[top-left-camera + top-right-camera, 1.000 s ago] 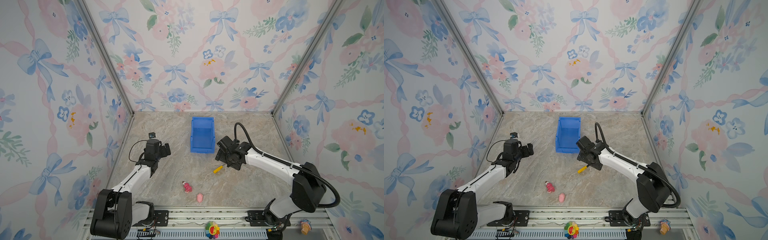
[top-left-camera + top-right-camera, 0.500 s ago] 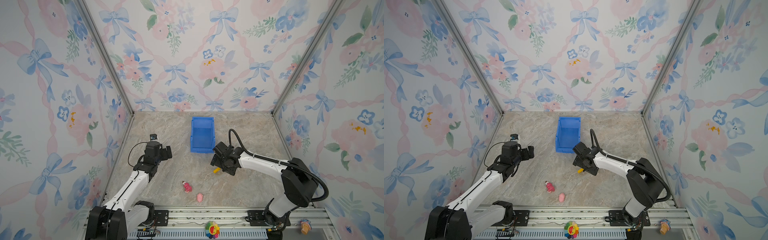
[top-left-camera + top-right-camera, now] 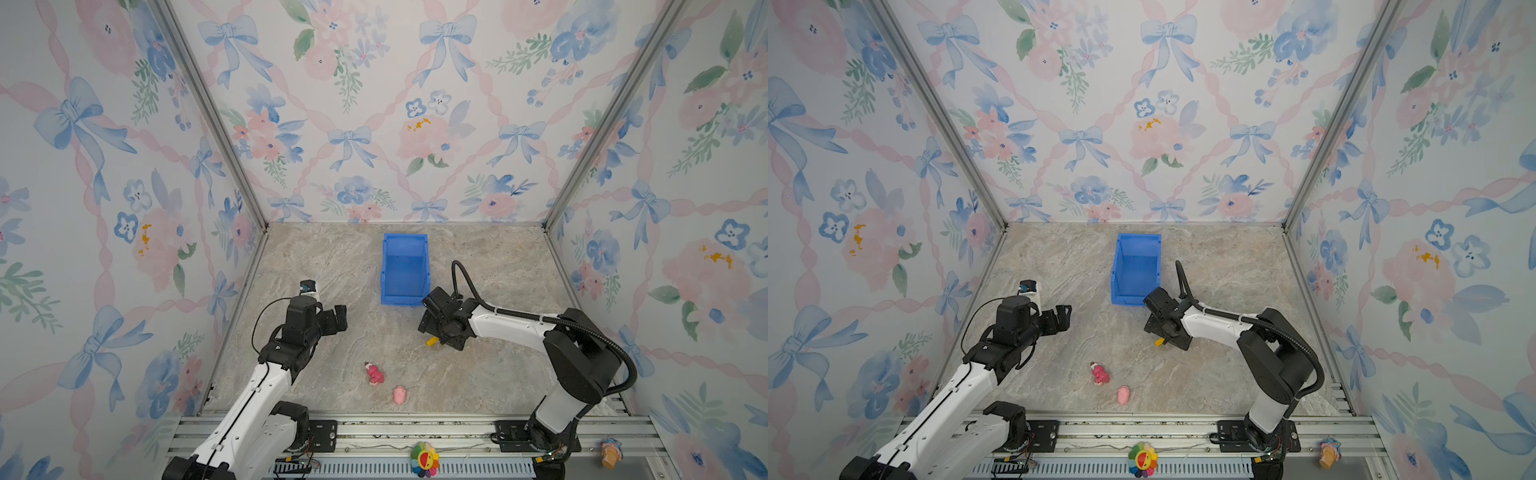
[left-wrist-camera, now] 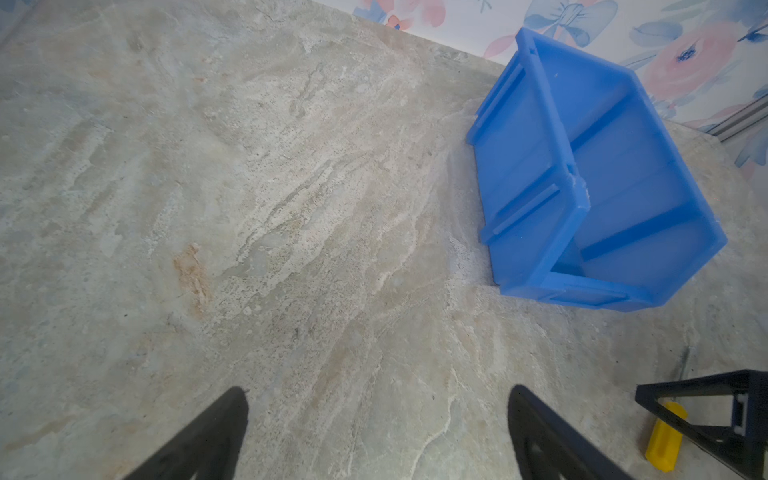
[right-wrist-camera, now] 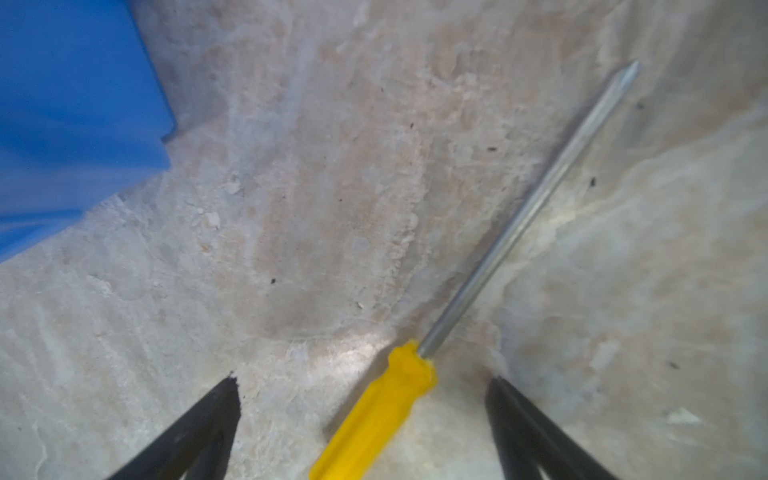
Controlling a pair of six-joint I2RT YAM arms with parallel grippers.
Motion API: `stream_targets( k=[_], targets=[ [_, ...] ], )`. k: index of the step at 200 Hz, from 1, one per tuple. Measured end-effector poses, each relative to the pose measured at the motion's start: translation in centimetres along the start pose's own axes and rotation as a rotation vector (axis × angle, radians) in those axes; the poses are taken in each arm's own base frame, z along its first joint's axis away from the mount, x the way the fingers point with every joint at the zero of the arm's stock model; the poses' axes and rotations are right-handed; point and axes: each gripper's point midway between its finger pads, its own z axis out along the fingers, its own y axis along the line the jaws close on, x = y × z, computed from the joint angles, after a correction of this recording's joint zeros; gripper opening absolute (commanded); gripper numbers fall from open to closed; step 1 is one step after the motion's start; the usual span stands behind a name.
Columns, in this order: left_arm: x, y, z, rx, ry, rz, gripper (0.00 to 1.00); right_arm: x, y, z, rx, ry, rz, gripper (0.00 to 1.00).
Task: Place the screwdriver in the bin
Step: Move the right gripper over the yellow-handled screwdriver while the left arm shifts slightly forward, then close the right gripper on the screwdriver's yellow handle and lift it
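**Top views.** Blue bin [image 3: 405,239] stands upright with its open side up, toward the back of the marbled tabletop [image 3: 316,266]. Right gripper [image 3: 435,335] sits low over the tabletop, just in front of the bin's near right corner. Of the screwdriver [image 3: 432,341], only the yellow handle end shows in both top views; the shaft is hidden under the wrist. Left gripper [image 3: 337,317] is raised, left of the bin, jaws apart and empty. A pink toy [image 3: 375,373] and a paler pink toy [image 3: 399,395] lie nearer the front.

**Left wrist view.** Shows the bin [image 4: 523,166] from the side, with its ribbed outer wall and low front lip. Left gripper [image 4: 378,390] is spread wide over bare tabletop. The screwdriver [image 4: 665,440] lies on the tabletop outside the bin.

**Right wrist view.** Shows most of the screwdriver [image 5: 409,382]. It lies flat, with the silver shaft pointing away from the right gripper [image 5: 363,382]. The jaws stand wide apart on either side of the handle and touch nothing. A corner of the bin [image 5: 83,104] is near.
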Motion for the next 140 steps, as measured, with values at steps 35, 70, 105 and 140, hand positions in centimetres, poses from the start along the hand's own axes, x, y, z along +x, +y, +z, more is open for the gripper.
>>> stream_targets(
  k=[35, 70, 105, 140],
  targets=[
    [-0.2, 0.2, -0.9, -0.014, -0.021, -0.001, 0.98, 0.1, -0.1, 0.1, -0.005, -0.022, -0.016, 0.7],
    [0.3, 0.6, -0.6, -0.036, -0.001, 0.002, 0.98, 0.1, -0.2, 0.4, 0.021, -0.059, -0.047, 0.61],
    [1.2, 1.3, 0.2, -0.071, 0.044, 0.007, 0.98, 0.2, -0.2, 0.5, 0.075, -0.086, -0.095, 0.48],
    [1.1, 1.3, 0.0, -0.076, 0.036, 0.011, 0.98, 0.5, -0.6, 0.6, 0.121, -0.099, -0.119, 0.32]
  ],
)
